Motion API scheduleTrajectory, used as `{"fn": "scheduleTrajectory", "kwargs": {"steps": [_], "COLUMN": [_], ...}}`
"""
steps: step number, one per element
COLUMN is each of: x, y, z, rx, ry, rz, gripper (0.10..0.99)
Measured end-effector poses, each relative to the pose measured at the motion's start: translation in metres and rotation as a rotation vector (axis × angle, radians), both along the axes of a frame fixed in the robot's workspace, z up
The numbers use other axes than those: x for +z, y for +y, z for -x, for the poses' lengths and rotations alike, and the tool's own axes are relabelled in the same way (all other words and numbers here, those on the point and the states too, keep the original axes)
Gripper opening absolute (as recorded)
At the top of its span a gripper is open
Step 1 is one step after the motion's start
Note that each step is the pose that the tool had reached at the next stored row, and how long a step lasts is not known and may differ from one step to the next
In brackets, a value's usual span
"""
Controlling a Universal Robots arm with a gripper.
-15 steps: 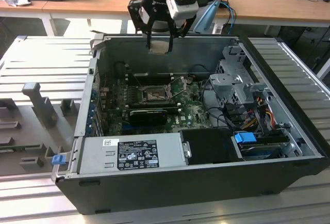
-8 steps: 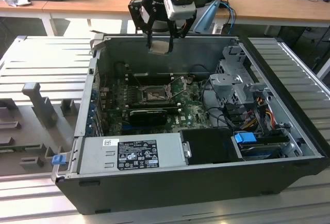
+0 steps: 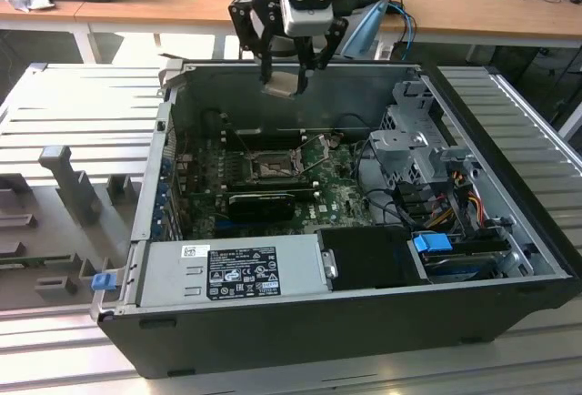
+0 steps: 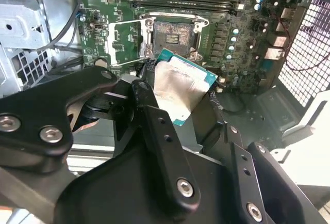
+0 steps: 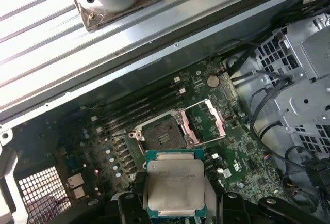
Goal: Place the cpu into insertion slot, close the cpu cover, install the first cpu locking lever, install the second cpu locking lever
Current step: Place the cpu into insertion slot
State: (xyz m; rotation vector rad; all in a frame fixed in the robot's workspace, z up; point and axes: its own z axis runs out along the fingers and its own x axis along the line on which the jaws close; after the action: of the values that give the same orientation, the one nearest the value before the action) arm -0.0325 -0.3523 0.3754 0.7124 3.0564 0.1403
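My gripper (image 3: 285, 75) hangs above the open computer case and is shut on the cpu (image 3: 281, 85), a small flat square chip with a silvery face and a green rim. In both wrist views the cpu (image 4: 178, 84) (image 5: 174, 185) sits between the black fingers (image 4: 154, 126), held by two opposite edges. Well below it on the green motherboard lies the insertion slot (image 3: 270, 167) (image 4: 172, 34) (image 5: 162, 135), bare with its pin field showing. The cpu cover (image 4: 126, 43) (image 5: 207, 123) is swung open and lies beside the slot.
Memory slots (image 5: 139, 111) run along one side of the slot and a long black card (image 3: 264, 202) lies on the other. A grey power supply (image 3: 232, 272) fills the case front. The drive cage (image 3: 414, 140) with cables stands at the exterior view's right.
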Motion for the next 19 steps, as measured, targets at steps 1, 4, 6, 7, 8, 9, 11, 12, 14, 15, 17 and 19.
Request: {"fn": "scheduleTrajectory", "kwargs": {"steps": [1,4,6,7,8,9,11,12,14,15,17,19], "x": [-0.0001,-0.0001,-0.0001,-0.0001,-0.0001,-0.0001,-0.0001,-0.0001,-0.0001,-0.0001,-0.0001,-0.0001], "y": [0.0,0.0,0.0,0.0,0.0,0.0,0.0,0.0,0.0,0.0,0.0,0.0], "z": [0.0,0.0,0.0,0.0,0.0,0.0,0.0001,0.0002,0.0002,0.0002,0.0002,0.0002], "rx": [-0.031,-0.063,-0.093,-0.103,-0.108,-0.113,-0.128,-0.135,-0.145,-0.151,-0.157,-0.166], "ry": [0.0,0.0,0.0,0.0,0.0,0.0,0.0,0.0,0.0,0.0,0.0,0.0], "rz": [0.0,0.0,0.0,0.0,0.0,0.0,0.0,0.0,0.0,0.0,0.0,0.0], "gripper": [0.529,0.529,0.529,0.529,0.529,0.529,0.529,0.529,0.529,0.529,0.529,0.529]}}
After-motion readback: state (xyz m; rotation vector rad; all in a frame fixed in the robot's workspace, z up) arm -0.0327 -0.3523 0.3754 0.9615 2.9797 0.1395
